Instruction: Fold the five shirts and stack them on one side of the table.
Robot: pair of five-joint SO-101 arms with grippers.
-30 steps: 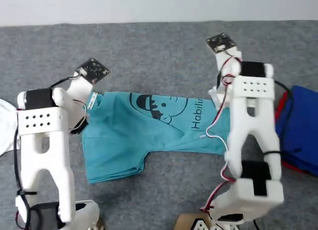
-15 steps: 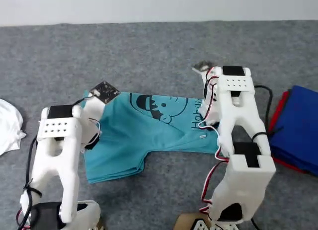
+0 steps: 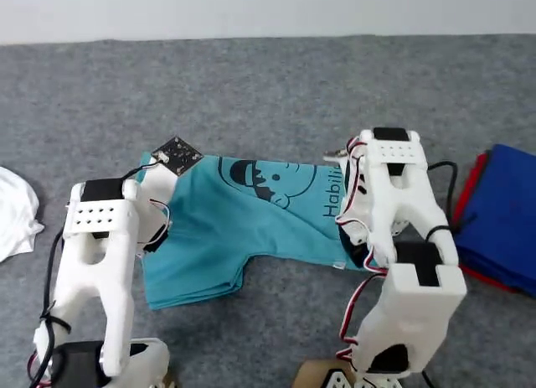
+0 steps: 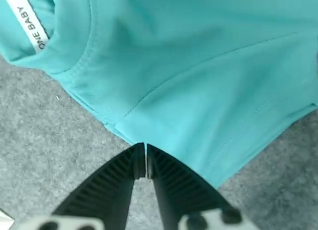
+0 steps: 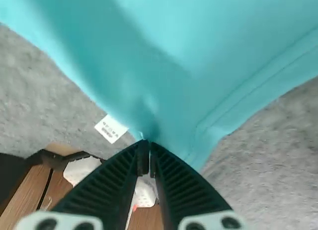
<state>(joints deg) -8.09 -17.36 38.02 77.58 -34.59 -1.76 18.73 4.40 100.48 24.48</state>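
A teal shirt [image 3: 251, 220] with a dark cartoon print lies spread across the middle of the grey table [image 3: 251, 86]. My left gripper [image 3: 156, 234] sits at the shirt's left edge. In the left wrist view this gripper [image 4: 145, 159] is shut on the teal shirt [image 4: 198, 66] at a shoulder seam beside the collar. My right gripper [image 3: 353, 256] is at the shirt's right end, near the front. The right wrist view shows that gripper [image 5: 144, 146] shut on a pinch of the teal shirt [image 5: 189, 51], which hangs lifted above the table with a white care label [image 5: 110, 129] beside it.
A white shirt [image 3: 17, 210] lies at the table's far left edge. A folded stack with a blue shirt [image 3: 505, 216] over a red one rests at the right edge. A wooden board [image 3: 322, 376] sits under the arm bases at the front.
The right arm drew back toward the front, pulling the shirt's right end with it. The left arm shifted right onto the shirt's left edge, then held still.
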